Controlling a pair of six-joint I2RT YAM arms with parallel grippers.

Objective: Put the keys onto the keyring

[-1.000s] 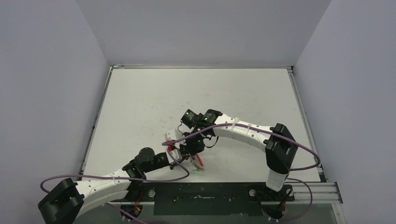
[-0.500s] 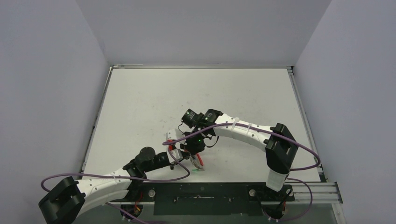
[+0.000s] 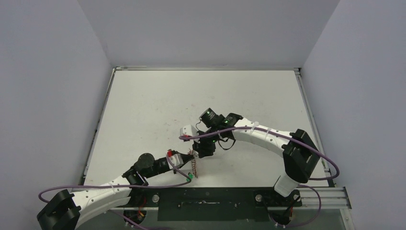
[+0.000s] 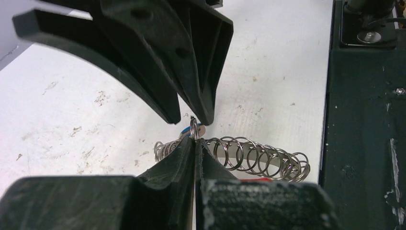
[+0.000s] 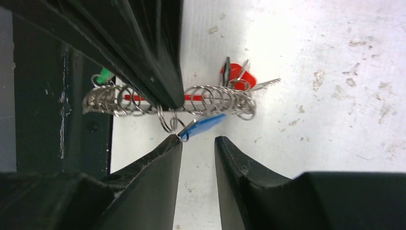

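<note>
Surface: scuffed white table (image 3: 143, 105).
Left gripper (image 4: 195, 143): pressed together, pinching keyring (image 5: 210, 100) coil.
Right gripper (image 5: 198, 148): just spread, let go of blue key (image 5: 203, 124).
Meaning: blue key likely threaded on.

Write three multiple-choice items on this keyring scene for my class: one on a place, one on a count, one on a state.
1. Where does the green-headed key lie?
A) at the coiled-wire keyring's end beside the dark base rail
B) at the table's far edge
C) between the right end effector's fingers

2. How many coloured key heads show in the right wrist view?
A) one
B) two
C) three

3. What state is the left end effector in?
A) wide open
B) shut on a keyring loop
C) out of view

Answers:
1 A, it sits at the coil's end by the rail.
2 C, the green-headed key, red-headed key and blue-headed key all show.
3 B, its fingers meet on one loop.
</note>
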